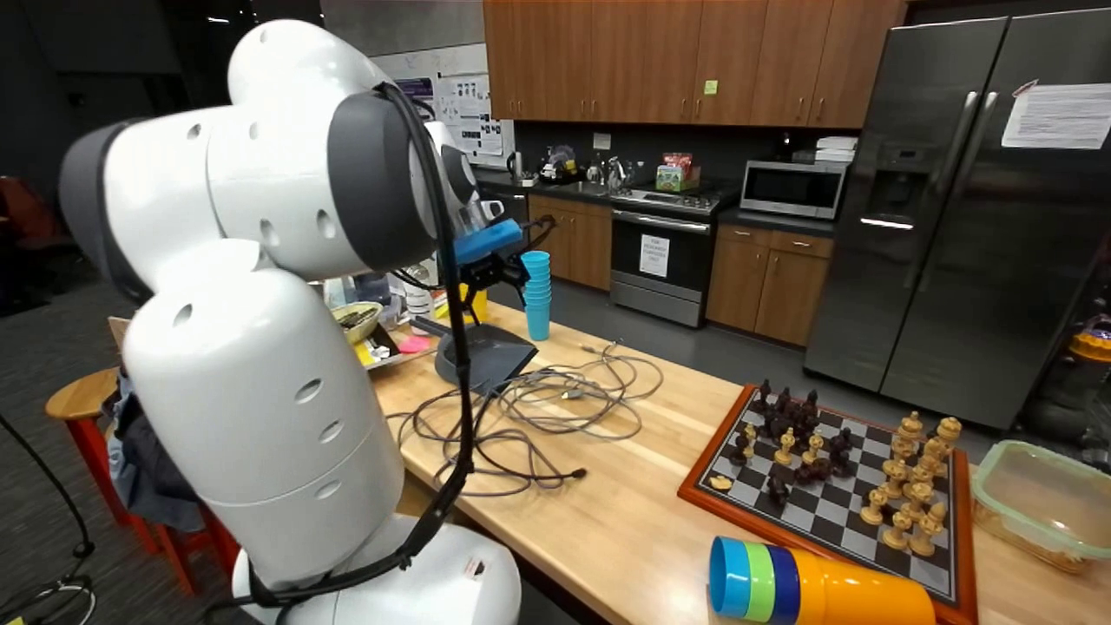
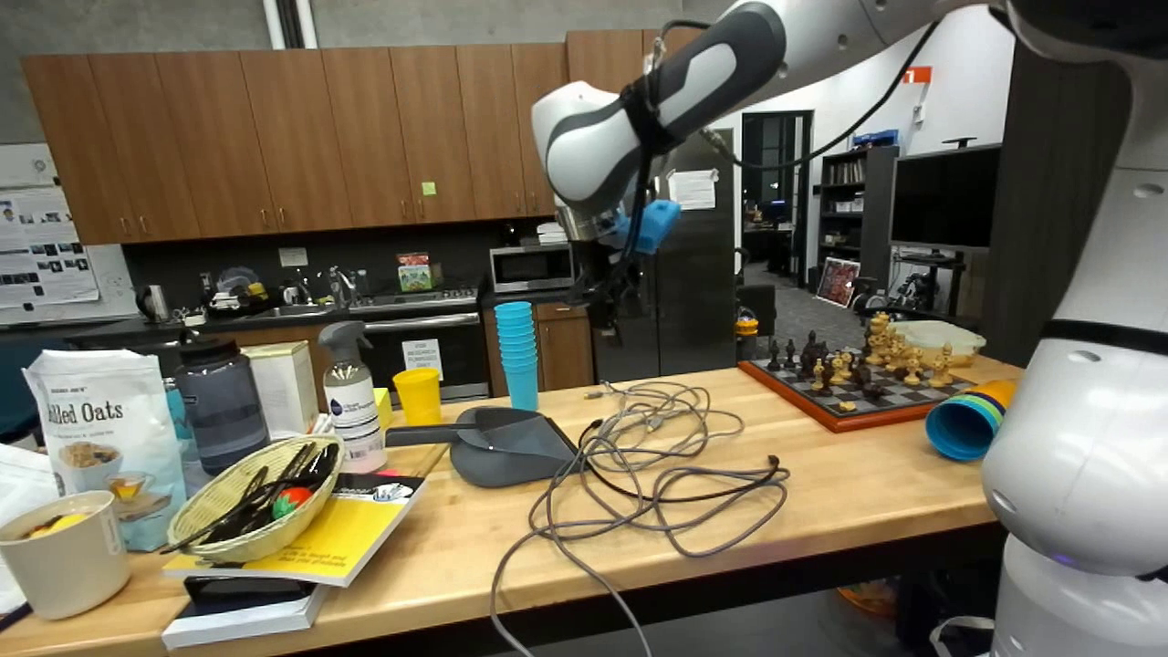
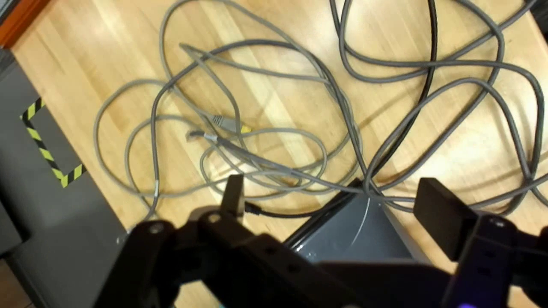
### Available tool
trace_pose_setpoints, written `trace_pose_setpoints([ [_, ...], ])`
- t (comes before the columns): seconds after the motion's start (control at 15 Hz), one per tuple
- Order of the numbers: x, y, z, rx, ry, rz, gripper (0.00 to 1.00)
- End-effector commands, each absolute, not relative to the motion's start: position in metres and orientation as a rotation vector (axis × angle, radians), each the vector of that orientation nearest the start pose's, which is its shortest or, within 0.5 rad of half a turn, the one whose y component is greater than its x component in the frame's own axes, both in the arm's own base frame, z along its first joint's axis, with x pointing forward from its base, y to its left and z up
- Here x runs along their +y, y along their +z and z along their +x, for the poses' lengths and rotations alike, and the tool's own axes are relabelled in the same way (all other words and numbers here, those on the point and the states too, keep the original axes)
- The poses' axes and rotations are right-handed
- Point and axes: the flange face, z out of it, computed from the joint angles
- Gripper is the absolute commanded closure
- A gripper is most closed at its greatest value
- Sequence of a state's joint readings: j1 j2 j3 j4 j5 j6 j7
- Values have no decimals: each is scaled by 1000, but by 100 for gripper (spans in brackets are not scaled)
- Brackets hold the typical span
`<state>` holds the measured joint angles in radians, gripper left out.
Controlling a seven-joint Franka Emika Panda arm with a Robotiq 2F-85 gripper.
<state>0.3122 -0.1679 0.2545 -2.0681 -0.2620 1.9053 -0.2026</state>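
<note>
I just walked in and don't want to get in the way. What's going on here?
A robot arm extends over the wooden table, its fingers spread apart and holding nothing. In the wrist view, a loose tangle of cables and a dark grey dustpan show below them, with some cable right at the dustpan's edge. An upright stack of blue cups stands near the dustpan, and a chessboard sits farther along the table.

In an exterior view, brown cupboards (image 1: 647,61) hang at top middle; a big gray fridge (image 1: 963,226) stands upper right.
</note>
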Motion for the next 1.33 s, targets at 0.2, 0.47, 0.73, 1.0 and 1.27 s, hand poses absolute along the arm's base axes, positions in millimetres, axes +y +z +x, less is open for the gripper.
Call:
trace_pose_setpoints([
  [0.2,147,450,397,-1245,-85,-3064,0],
  [0.47,111,412,377,-993,3,-3078,0],
  [0.73,99,385,371,-640,48,-3066,0],
  [1.0,94,365,373,-333,0,-3027,0],
  [1.27,80,350,384,-34,-104,-3003,0],
])
